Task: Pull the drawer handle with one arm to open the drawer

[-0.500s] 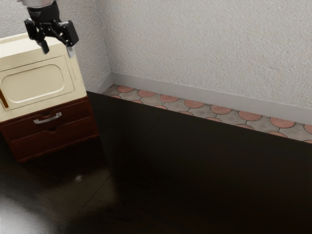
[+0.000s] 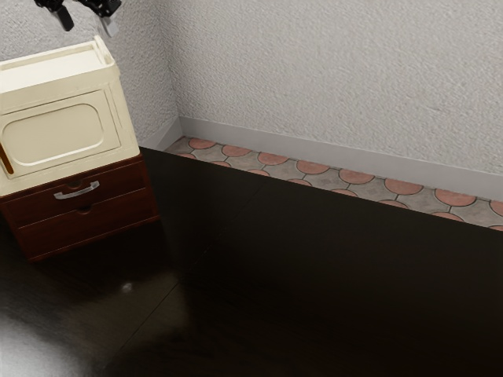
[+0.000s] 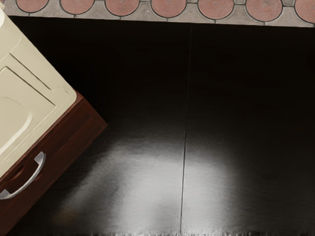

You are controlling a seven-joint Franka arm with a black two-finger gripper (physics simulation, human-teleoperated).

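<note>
Above the cream box (image 2: 55,133), up goes the gripper (image 2: 88,23), higher than a moment ago, fingers spread wide; the silver handle (image 2: 77,193) sits unmoved on the closed upper drawer (image 2: 122,181).

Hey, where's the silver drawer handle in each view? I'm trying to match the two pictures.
Exterior view: the silver handle is toward the exterior view's left, on the upper drawer, under the cream box.
Wrist view: the silver handle is on the red-brown front, near the cream box's edge.
Shared landmark: the cream box.
</note>
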